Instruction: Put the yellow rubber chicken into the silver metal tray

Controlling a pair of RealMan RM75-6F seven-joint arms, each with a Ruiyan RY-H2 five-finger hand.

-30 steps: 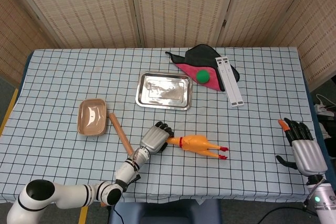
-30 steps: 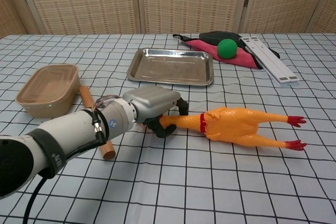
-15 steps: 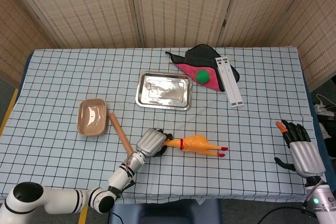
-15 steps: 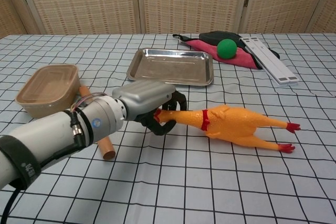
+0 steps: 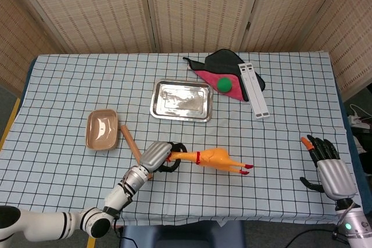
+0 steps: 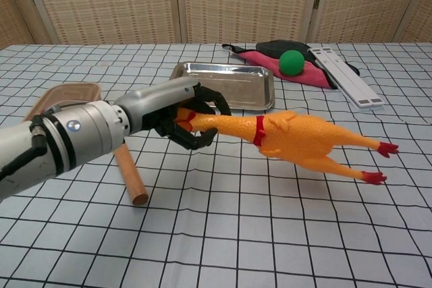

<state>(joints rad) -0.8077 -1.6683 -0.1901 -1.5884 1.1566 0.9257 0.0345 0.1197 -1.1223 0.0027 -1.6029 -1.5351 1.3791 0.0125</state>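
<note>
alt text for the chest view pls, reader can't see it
The left robot hand grips a yellow rubber chicken by its head, lifting it above a checked tablecloth. Behind sits an empty silver metal tray.

Cloth: your table (image 5: pixel 70 79) is covered by a black-and-white checked one.
Tan tub (image 5: pixel 102 129): on your left side, open side up.
Wooden rod (image 5: pixel 129 142): lying just beside the tub.
Green ball (image 5: pixel 224 84): resting on the red-and-black fabric (image 5: pixel 216 65), far side.
White slats (image 5: pixel 254 89): paired, against that fabric's right edge.
Backdrop: woven screens (image 5: pixel 192 7).
</note>
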